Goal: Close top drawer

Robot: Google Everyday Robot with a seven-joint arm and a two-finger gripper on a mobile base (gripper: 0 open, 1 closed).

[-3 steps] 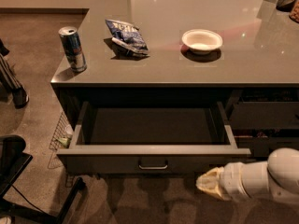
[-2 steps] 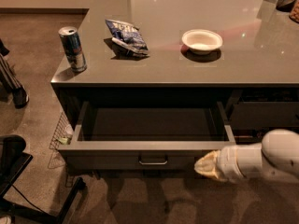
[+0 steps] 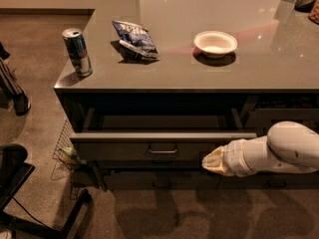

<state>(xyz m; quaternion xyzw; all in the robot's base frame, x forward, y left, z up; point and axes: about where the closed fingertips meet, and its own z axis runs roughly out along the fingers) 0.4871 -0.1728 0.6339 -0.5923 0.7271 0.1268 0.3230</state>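
The top drawer point(image 3: 124, 148) is a wide grey drawer under the counter, pulled out only a little; a narrow strip of its inside shows. Its small silver bar handle point(image 3: 163, 149) sits at the centre of the flat front. My gripper point(image 3: 210, 161) is at the end of the white arm coming in from the right. Its tip is against the right part of the drawer front, just right of the handle.
On the counter point(image 3: 279, 68) stand a drink can point(image 3: 77, 52), a blue snack bag point(image 3: 133, 38) and a white bowl point(image 3: 215, 43). A wire basket point(image 3: 63, 148) sits on the floor at the left. A black chair base point(image 3: 30, 203) is at the lower left.
The drawer has slid in part of the way toward the counter. My gripper has moved left and forward along with the drawer front.
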